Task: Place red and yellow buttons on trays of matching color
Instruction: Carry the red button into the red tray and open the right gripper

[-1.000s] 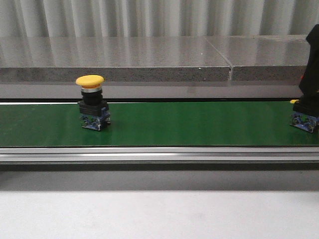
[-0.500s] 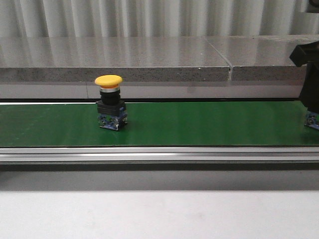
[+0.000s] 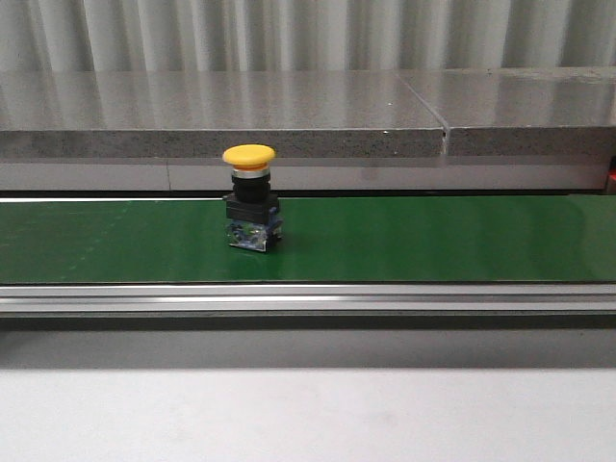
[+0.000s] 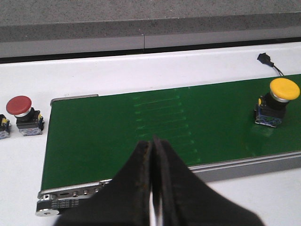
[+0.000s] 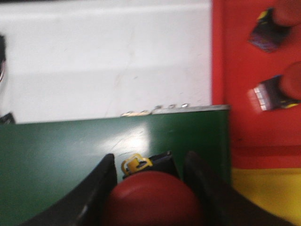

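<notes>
A green conveyor belt [image 3: 404, 241] runs straight across the front view, edged by an aluminium rail [image 3: 308, 300], with a white counter [image 3: 308, 414] in front, a grey speckled stone ledge [image 3: 289, 115] behind it and pale corrugated panels at the back. Standing upright on the belt is the yellow button [image 3: 250, 197], mushroom cap on top, black and blue body below, left of centre.

From the left wrist, the left gripper [image 4: 153, 143] has its jaws pressed together with nothing between them, hovering over the near edge of the belt, well apart from the yellow button. Off the end of the belt, on the white counter, stands a red button [image 4: 22, 114].

From the right wrist, the right gripper [image 5: 150, 188] has its jaws spread to either side of a second red button [image 5: 153, 200], its cap filling the gap; whether they touch it is blurred. Beyond the belt end lies the red tray [image 5: 244, 94] holding two buttons [image 5: 275, 89], with the yellow tray [image 5: 263, 193] touching it.
</notes>
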Robot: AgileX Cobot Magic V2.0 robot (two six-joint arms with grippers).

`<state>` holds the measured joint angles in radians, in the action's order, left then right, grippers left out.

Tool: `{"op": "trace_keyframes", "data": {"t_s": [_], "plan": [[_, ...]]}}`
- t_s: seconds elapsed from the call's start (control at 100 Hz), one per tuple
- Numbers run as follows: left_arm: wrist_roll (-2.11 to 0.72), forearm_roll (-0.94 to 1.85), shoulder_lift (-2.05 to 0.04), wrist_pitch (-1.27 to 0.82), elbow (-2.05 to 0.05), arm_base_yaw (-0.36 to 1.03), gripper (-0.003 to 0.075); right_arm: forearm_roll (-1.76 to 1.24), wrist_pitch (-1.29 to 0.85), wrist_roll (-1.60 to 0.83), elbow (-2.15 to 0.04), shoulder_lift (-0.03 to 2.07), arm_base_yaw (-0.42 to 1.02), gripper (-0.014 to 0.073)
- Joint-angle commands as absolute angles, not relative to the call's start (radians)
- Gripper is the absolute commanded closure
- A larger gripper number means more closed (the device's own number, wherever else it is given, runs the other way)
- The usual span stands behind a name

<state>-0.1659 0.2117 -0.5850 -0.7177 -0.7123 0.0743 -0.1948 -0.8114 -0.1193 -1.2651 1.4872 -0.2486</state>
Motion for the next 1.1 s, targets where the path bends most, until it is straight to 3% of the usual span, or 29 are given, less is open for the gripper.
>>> {"op": "trace_keyframes", "data": {"t_s": [0.0,0.37,1.09], "plan": [[-0.167,0.229,-0.587,-0.644,-0.738,0.083,0.0740,-0.198,-0.745,-0.085,-1.332,1.462,-0.329,0.0510],[-0.167,0.229,-0.587,-0.644,-0.738,0.083,0.0740,-0.208,-0.610,-0.055,-1.412,1.581,-0.558,0.0510],[-0.167,0.229,-0.587,-0.644,-0.738,0.083,0.0740,-0.209,-0.537,-0.056,-1.574,1.952,-0.610,0.0510]]}}
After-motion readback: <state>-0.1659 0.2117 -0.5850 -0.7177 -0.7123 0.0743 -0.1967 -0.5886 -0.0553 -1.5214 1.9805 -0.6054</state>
